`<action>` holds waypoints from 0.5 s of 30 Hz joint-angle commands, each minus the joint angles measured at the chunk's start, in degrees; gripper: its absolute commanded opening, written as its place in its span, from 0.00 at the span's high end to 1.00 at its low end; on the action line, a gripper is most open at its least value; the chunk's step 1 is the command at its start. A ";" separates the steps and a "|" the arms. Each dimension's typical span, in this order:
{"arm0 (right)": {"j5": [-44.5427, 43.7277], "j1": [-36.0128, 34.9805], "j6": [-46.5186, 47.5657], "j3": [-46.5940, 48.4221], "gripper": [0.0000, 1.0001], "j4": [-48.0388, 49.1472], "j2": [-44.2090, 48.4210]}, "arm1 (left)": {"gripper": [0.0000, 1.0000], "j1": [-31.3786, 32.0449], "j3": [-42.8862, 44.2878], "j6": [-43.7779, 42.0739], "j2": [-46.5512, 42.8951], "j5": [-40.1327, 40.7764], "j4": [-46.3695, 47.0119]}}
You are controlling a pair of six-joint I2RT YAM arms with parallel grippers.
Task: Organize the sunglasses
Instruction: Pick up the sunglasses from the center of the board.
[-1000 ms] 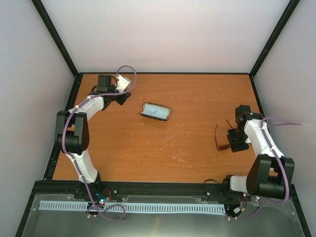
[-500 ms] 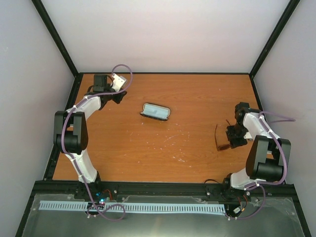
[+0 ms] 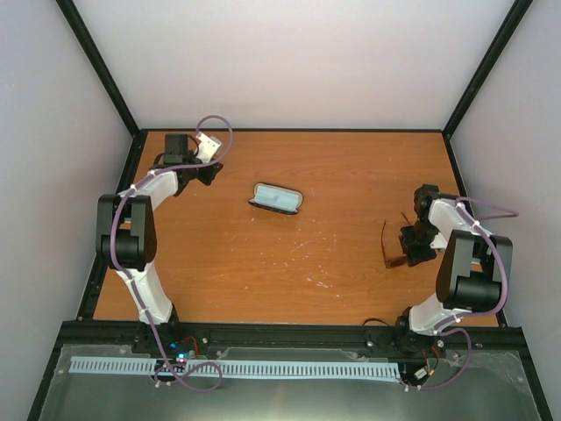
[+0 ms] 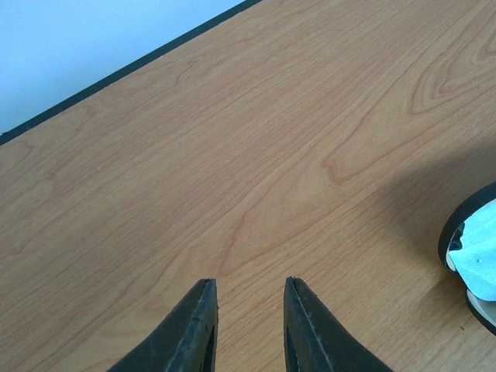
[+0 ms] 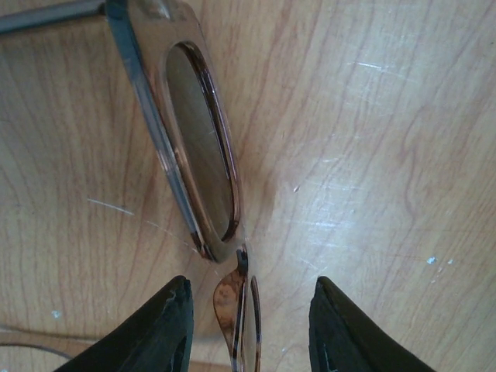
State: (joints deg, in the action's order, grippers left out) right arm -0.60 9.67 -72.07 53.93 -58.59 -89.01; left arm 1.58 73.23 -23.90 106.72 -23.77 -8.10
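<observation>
Wooden table [image 3: 333,175] is carrying everything. Nearest, on its right side, the sunglasses [image 5: 198,147] are lying arms out; the right jaws are standing half open astride the frame, gripping nothing. Light, thin and probably fragile, they are calling for a gentle pinch on the frame, not the lenses. Farther off, the open case [image 3: 277,199] is sitting mid-table; farthest, the left jaws are hovering partly open, empty.

The left arm [image 3: 145,285] and right arm [image 3: 458,221] wore white shells over black joints. A purple cable [image 3: 215,118] looped along each. The left claw [image 4: 248,283] and right claw [image 5: 252,283] ended in black, tapered fingers [image 4: 190,333].
</observation>
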 commanded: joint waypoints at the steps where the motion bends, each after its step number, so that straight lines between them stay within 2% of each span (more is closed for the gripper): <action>1: -1.80 0.42 -0.21 0.69 0.58 0.23 -1.86 | 0.75 -0.62 2.17 0.09 0.98 -0.48 1.24; 15: -4.51 0.43 1.65 2.88 0.69 0.15 -5.74 | 0.75 -0.62 1.13 0.03 1.45 -0.07 1.54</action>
State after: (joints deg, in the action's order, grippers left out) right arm -2.63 9.67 -70.96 55.29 -58.00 -93.62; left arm 1.56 73.36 -23.92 107.46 -23.53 -8.08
